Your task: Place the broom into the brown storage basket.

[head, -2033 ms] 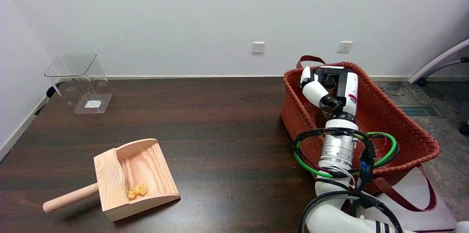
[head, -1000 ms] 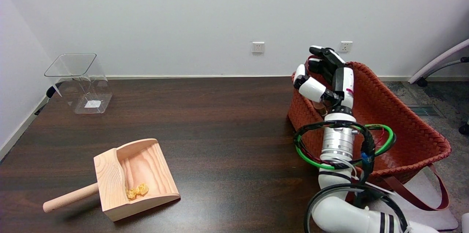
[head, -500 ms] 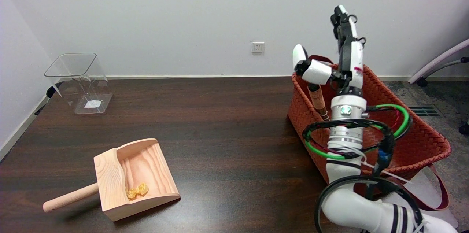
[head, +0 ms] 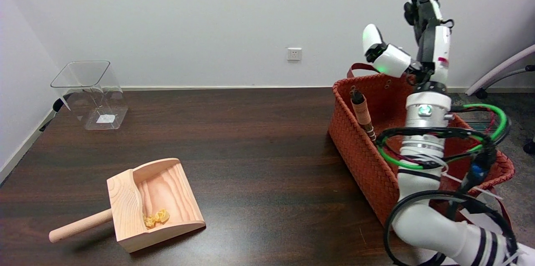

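the broom (head: pixel 361 111) lies inside the brown storage basket (head: pixel 359 161), at the basket's left side. only its handle shows: a slim brown stick with a dark cap at the upper end, leaning against the inner face of the left wall, its top just below the rim. the lower end narrows to a dark tip and passes behind the arm's cable loops, so the brush part cannot be seen. nothing is touching the broom.

the basket is woven, reddish brown, and sits at the right end of the table (head: pixel 250 153), with part of it past the table's right edge. a brown strap (head: pixel 358 66) arches over its far rim and another strap hangs by its near right corner.

the right hand (head: pixel 411 48) is raised well above the basket, in front of the white wall. it holds nothing; the thumb juts out to the left and the other fingers (head: pixel 419 2) point upward, apart from the thumb. the white forearm runs down from it over the basket, wrapped in green and black cables (head: pixel 443 144).

far to the left, near the table's front, lies a wooden dustpan (head: pixel 154 203) with its round handle pointing left and some yellow crumpled scraps (head: pixel 156 217) inside. at the far left corner of the table stands a clear plastic container (head: pixel 90 92). two wall sockets (head: pixel 294 54) are set low on the wall behind.
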